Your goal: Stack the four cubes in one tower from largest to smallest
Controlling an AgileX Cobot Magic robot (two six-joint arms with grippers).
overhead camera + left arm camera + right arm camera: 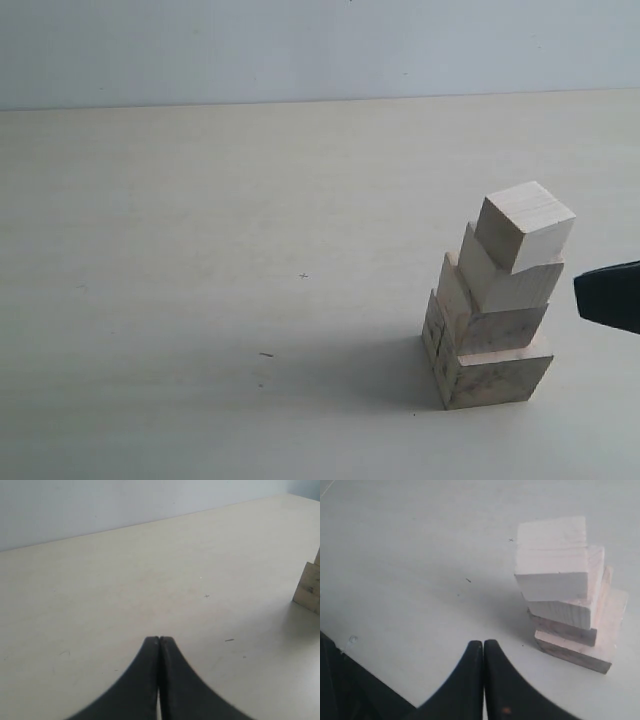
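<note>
Right gripper [483,646]: fingers clenched tip to tip, nothing between them; in the exterior view only its dark tip shows at the right edge.
Left gripper [159,641]: fingers clenched tip to tip, holding nothing.
Tower [495,305]: four pale wooden cubes stacked on the table [200,260], on the right side of the exterior view.
Largest cube [497,378]: at the bottom, dark marks on its side face.
Second-largest cube [492,325]: resting on the largest.
Third cube [512,280]: next above.
Smallest cube [526,228]: on top, turned askew and overhanging slightly.
Tower to right gripper: just beside it, apart, with a bare gap between.
Tower to left gripper: well apart; only the bottom corner shows at the edge of the left wrist view.
</note>
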